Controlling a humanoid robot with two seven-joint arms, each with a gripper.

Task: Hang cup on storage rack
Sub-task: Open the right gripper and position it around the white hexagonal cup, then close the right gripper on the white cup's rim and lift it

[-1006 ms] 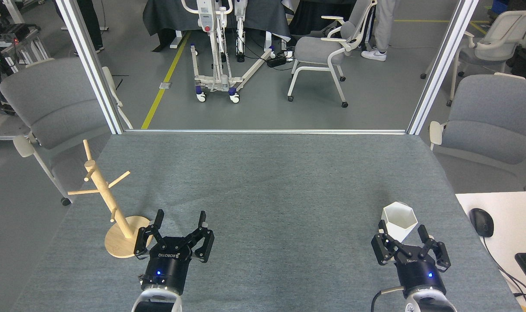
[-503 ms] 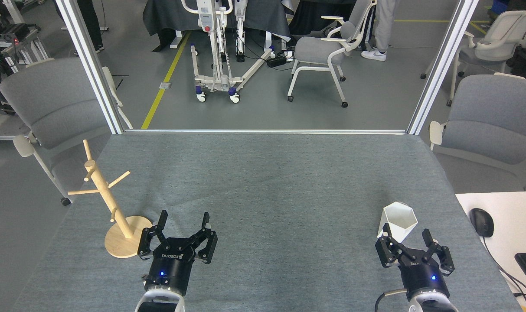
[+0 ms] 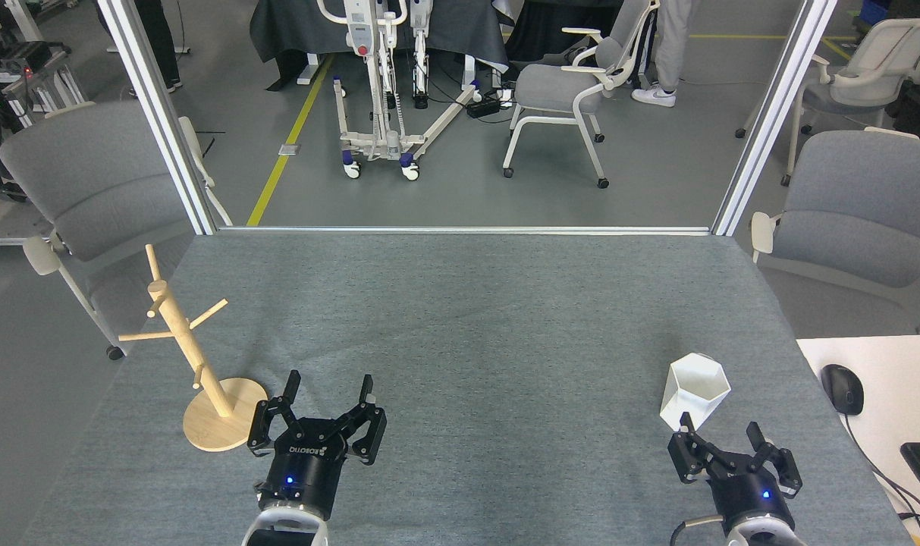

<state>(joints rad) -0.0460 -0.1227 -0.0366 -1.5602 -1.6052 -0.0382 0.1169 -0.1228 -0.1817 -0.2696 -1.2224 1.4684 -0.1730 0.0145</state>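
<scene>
Near table's right edge: white faceted cup (image 3: 695, 390), likely light, rigid, slick; grip across walls. Right gripper (image 3: 720, 439) and left gripper (image 3: 329, 387) both spread wide, empty.

Bright, even overhead lighting, soft faint shadows, sharp focus throughout, slight wide-angle stretching at the edges.

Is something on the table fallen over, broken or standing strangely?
Nothing stands out. The white cup stands upright near the open right gripper, and the wooden mug tree is upright on its base, with no peg used.
</scene>
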